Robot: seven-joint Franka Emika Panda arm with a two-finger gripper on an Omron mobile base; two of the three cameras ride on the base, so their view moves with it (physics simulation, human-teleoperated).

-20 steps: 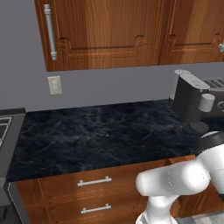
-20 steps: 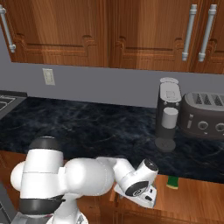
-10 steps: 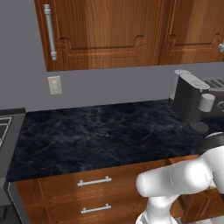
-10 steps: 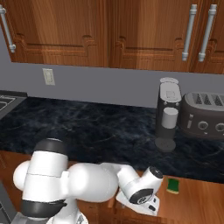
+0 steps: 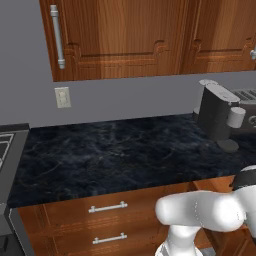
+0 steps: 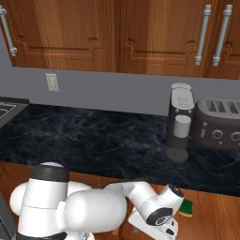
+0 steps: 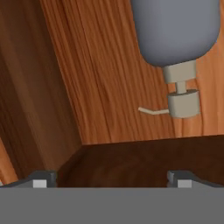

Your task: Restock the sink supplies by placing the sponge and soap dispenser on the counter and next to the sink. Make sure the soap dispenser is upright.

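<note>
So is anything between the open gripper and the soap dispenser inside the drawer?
Nothing visible. In the hand view the soap dispenser lies on the wood drawer floor beyond the open gripper, with bare wood between them.

Even, soft rendered light; sharp, no glare.

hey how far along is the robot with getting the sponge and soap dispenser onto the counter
Nothing looks done yet: the counter carries neither item. In hand: the open gripper reaches over an open wooden drawer toward the soap dispenser, without gripping it. Left: lift it out and stand it upright, then fetch the green sponge below the counter.
</note>
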